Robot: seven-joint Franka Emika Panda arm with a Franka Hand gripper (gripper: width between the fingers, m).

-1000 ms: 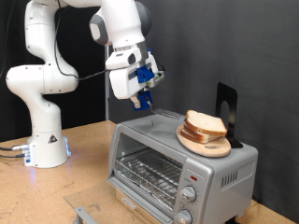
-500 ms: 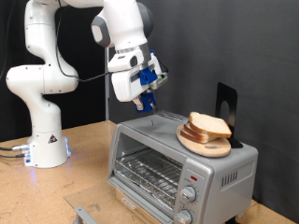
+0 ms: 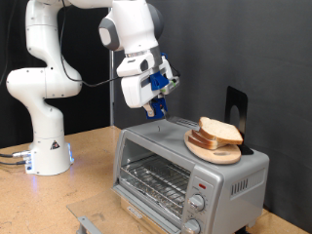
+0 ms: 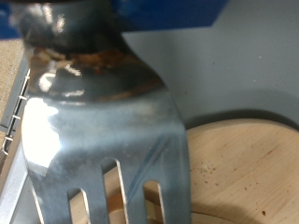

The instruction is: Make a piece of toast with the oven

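Note:
The slices of toast (image 3: 219, 131) lie on a round wooden plate (image 3: 209, 148) on top of the silver oven (image 3: 156, 154). The oven's front shows its wire rack (image 3: 151, 177). My gripper (image 3: 156, 101) hangs above the oven's top, to the exterior view's left of the plate. It is shut on a metal fork (image 3: 159, 110) that points down. In the wrist view the fork (image 4: 103, 121) fills most of the picture, its tines over the wooden plate (image 4: 245, 175). Only a little of the toast shows in the wrist view.
A black upright stand (image 3: 237, 112) is behind the plate on the oven. Round knobs (image 3: 198, 203) sit at the oven's front right. The robot base (image 3: 44, 146) stands on the wooden table (image 3: 88, 180) at the exterior view's left. A grey part (image 3: 90, 223) lies at the bottom edge.
My gripper with the fork has moved towards the exterior view's right, closer to the plate with the toast. The top slice of toast has shifted a little to the right; the oven has not moved.

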